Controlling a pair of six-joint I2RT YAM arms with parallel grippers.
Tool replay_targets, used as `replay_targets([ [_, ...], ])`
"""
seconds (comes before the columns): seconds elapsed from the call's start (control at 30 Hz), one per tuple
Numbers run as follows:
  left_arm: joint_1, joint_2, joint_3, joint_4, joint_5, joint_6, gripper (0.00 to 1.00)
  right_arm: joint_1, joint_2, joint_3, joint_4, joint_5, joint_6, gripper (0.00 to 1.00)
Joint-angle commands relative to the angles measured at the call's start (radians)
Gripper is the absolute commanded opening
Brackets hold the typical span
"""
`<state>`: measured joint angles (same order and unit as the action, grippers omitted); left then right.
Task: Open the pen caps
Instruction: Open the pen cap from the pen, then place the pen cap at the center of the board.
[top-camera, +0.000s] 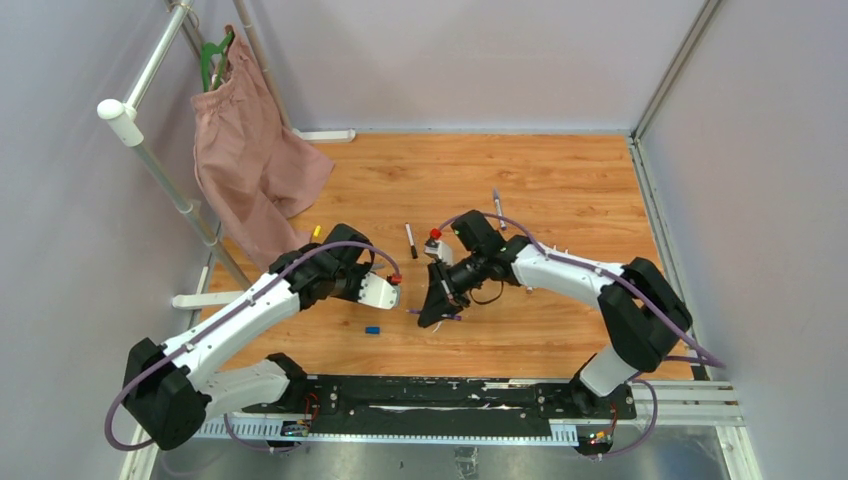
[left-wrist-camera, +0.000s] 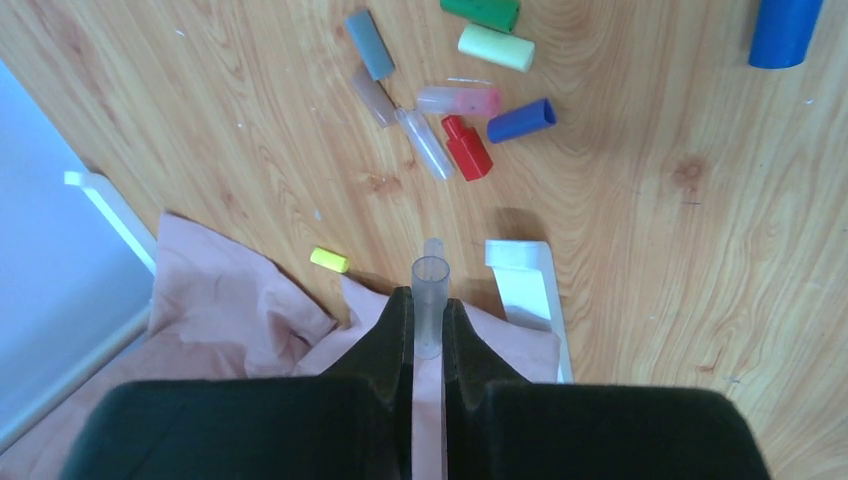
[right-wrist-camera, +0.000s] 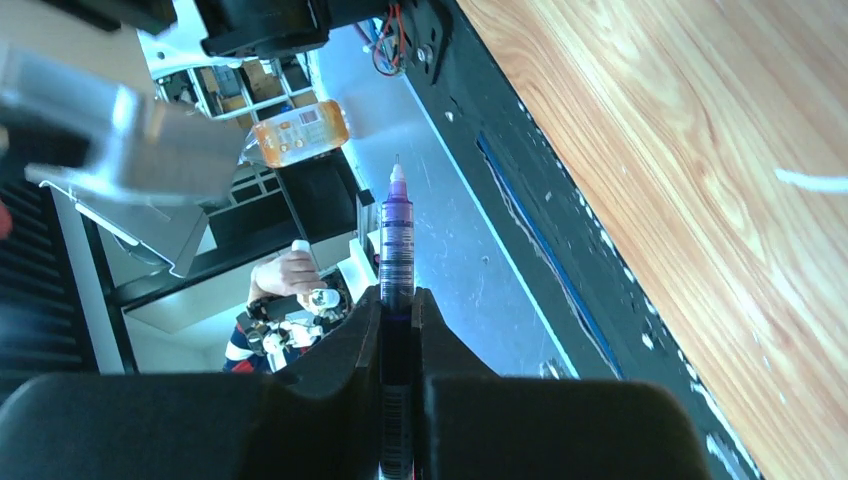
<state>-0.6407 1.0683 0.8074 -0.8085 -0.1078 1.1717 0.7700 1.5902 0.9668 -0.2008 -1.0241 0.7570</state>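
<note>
My left gripper (left-wrist-camera: 428, 302) (top-camera: 388, 291) is shut on a clear pen cap (left-wrist-camera: 431, 275), which stands up between the jaws. Beyond it several loose pen caps lie on the wood: red (left-wrist-camera: 467, 147), blue (left-wrist-camera: 521, 120), pink (left-wrist-camera: 458, 99), pale yellow (left-wrist-camera: 496, 47), grey (left-wrist-camera: 370, 44), green (left-wrist-camera: 482, 10) and a small yellow one (left-wrist-camera: 329, 260). My right gripper (right-wrist-camera: 398, 300) (top-camera: 436, 303) is shut on a purple pen (right-wrist-camera: 397, 235). The pen's bare tip (right-wrist-camera: 397, 175) points away from the jaws. The two grippers are a short gap apart.
A pink cloth (top-camera: 250, 165) hangs from a rail at the left and spreads onto the floor (left-wrist-camera: 230, 310). A white bracket (left-wrist-camera: 527, 285) lies beside it. A black pen (top-camera: 411, 240), a grey pen (top-camera: 497, 208) and a blue cap (top-camera: 372, 329) lie on the wooden table (top-camera: 560, 180).
</note>
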Motion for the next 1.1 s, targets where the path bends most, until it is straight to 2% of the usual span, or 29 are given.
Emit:
replay_targets([
  [0.0, 0.003, 0.032, 0.008, 0.063, -0.043, -0.026, 0.00, -0.068, -0.091, -0.049, -0.149, 0.015, -0.089, 0.00],
  [0.17, 0.002, 0.098, 0.071, 0.071, 0.143, -0.177, 0.00, -0.193, -0.178, -0.060, -0.243, 0.118, -0.189, 0.00],
  [0.3, 0.002, 0.197, 0.109, 0.100, 0.222, -0.278, 0.00, -0.289, -0.242, -0.034, -0.379, 0.407, -0.271, 0.00],
  [0.43, 0.001, 0.322, 0.152, 0.123, 0.227, -0.343, 0.00, -0.388, -0.301, -0.036, -0.398, 0.699, -0.289, 0.00],
  [0.57, 0.000, 0.423, 0.164, 0.151, 0.179, -0.374, 0.00, -0.435, -0.314, -0.033, -0.383, 0.945, -0.293, 0.00],
  [0.73, 0.000, 0.486, 0.149, 0.196, 0.124, -0.398, 0.14, -0.461, -0.258, -0.030, -0.327, 1.169, -0.289, 0.00],
  [0.87, 0.001, 0.484, 0.157, 0.184, 0.120, -0.422, 0.32, -0.466, -0.173, -0.009, -0.301, 1.256, -0.289, 0.00],
  [1.03, 0.001, 0.437, 0.186, 0.131, 0.122, -0.452, 0.50, -0.465, -0.091, -0.003, -0.245, 1.292, -0.294, 0.00],
  [1.07, 0.001, 0.426, 0.199, 0.112, 0.128, -0.460, 0.62, -0.466, -0.076, 0.000, -0.238, 1.295, -0.290, 0.00],
])
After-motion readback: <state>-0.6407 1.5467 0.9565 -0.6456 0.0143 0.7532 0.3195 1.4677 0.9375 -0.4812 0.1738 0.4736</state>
